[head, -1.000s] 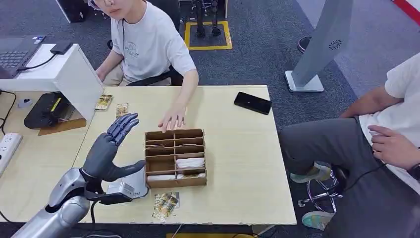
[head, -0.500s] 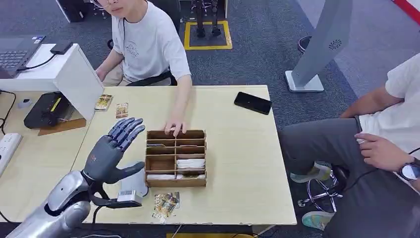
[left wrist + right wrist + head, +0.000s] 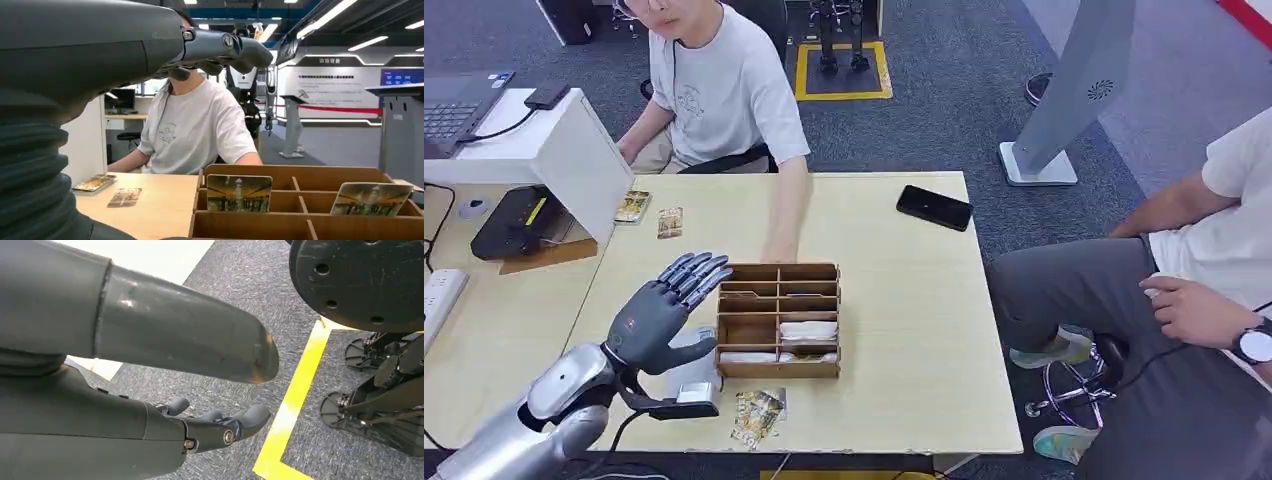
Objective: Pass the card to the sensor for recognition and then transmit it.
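A wooden divider box stands mid-table. In the left wrist view two picture cards stand in its slots. My left hand hovers just left of the box, holding nothing, with its fingers spread by the box's far left corner. A grey flat device lies on the table under my wrist. A few loose cards lie by the front edge. My right hand hangs over the carpet, fingers apart, holding nothing.
A person sits across the table with a hand at the box's far edge. More cards lie at the far left by a white housing. A black phone lies at the far right. Another person sits to the right.
My left hand has moved down. The person's hand has stayed at the box's far edge.
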Controlling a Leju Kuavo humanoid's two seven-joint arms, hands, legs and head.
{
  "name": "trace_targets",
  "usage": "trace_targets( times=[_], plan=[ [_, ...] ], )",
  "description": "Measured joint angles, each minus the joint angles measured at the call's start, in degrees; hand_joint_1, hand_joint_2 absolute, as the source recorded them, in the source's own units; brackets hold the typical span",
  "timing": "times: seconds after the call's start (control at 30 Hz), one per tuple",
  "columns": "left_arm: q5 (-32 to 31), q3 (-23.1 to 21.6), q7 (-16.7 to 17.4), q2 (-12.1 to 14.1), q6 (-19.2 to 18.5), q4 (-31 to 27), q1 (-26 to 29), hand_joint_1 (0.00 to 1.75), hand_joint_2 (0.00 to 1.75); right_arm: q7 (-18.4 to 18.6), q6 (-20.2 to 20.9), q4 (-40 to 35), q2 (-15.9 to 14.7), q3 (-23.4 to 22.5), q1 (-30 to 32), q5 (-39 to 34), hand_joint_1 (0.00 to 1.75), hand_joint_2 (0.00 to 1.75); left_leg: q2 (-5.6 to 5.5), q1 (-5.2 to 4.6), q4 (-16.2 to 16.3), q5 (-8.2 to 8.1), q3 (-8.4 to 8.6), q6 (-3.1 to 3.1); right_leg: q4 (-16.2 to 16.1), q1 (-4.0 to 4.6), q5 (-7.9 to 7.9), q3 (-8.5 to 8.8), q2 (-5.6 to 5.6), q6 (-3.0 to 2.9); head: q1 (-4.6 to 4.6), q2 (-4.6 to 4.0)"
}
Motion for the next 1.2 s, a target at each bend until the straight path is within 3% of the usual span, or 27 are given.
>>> trace_targets(
  times=[0.33, 0.53, 0.7, 0.93, 1.2],
  plan=[
    [0.11, -1.09, 0.02, 0.48, -0.64, 0.81, -0.66, 0.00, 1.75, 0.00, 0.02, 0.00, 0.00, 0.00, 0.00, 0.00, 0.00, 0.00, 0.00, 0.00, 0.00, 0.00, 0.00, 0.00, 0.00, 0.00, 0.00, 0.00, 0.00, 0.00, 0.00, 0.00],
    [2.23, -1.92, -0.20, 2.10, -7.54, 0.81, -2.37, 0.00, 1.75, -0.04, 0.11, 0.00, -0.02, 0.02, 0.02, 0.00, 0.00, 0.00, 0.00, 0.01, 0.00, 0.00, 0.00, 0.00, 0.00, 0.00, 0.00, 0.00, 0.00, 0.00, 0.02, 0.00],
    [3.87, -2.14, -0.37, 3.89, -10.47, 0.61, -4.28, 0.00, 1.75, -0.17, 0.15, 0.00, -0.11, 0.02, 0.04, 0.00, 0.00, 0.00, 0.00, 0.01, 0.00, 0.00, 0.01, 0.00, 0.00, 0.00, 0.00, 0.00, 0.00, 0.00, 0.02, 0.00],
    [10.16, -2.16, -1.05, 5.81, -20.61, -1.00, -6.72, 0.00, 1.75, -0.61, 0.31, 0.00, -0.17, 0.00, 0.09, 0.00, 0.00, 0.00, 0.00, 0.00, 0.00, 0.00, 0.00, 0.00, 0.00, 0.00, 0.00, 0.01, 0.00, 0.00, 0.00, 0.00],
    [11.26, -2.16, -1.20, 7.13, -23.35, -2.51, -8.78, 0.00, 1.75, -0.76, 0.37, 0.00, -0.20, 0.02, 0.14, -0.02, 0.00, 0.00, 0.00, 0.00, 0.00, 0.00, 0.01, 0.00, 0.00, 0.00, 0.00, 0.00, 0.00, 0.00, 0.02, 0.00]
  ],
)
